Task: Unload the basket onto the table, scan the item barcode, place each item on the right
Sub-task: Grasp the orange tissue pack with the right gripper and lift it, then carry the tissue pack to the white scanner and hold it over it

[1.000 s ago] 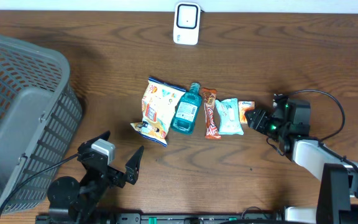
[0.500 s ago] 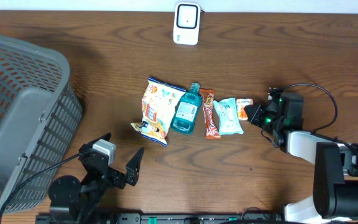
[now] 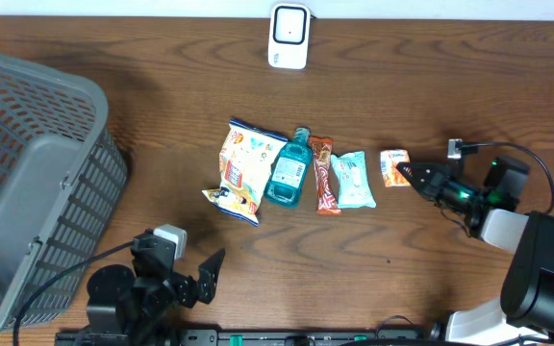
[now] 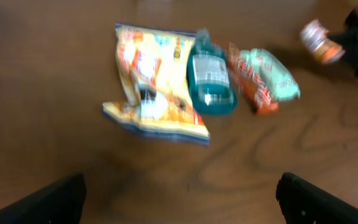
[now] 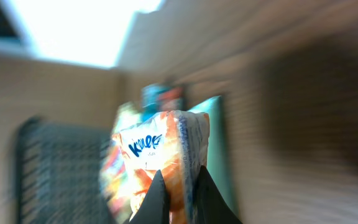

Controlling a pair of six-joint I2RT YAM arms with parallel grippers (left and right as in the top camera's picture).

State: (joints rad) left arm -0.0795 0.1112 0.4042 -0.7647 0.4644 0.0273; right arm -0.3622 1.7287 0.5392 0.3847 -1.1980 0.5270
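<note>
Right gripper (image 3: 415, 174) clenched on small orange-white foil snack packet (image 3: 393, 165), centre-right of overhead, pinched by its edge, likely to turn its barcode toward white boxy scanner (image 3: 289, 36), top centre. Left gripper (image 3: 190, 261) spread wide, empty, bottom left.

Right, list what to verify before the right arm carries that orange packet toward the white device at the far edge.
1. Grip: the right tool is shut on the orange packet, pinched at one end. Ok.
2. Packet clear of its neighbour: a gap shows to the mint-green packet. Ok.
3. Barcode side known: the right wrist view is blurred and shows only printed lettering. Cannot tell.
4. Way to the white device: only bare table lies between. Ok.
5. Other arm clear: the left tool is open and holds nothing, at the near edge. Ok.
</note>
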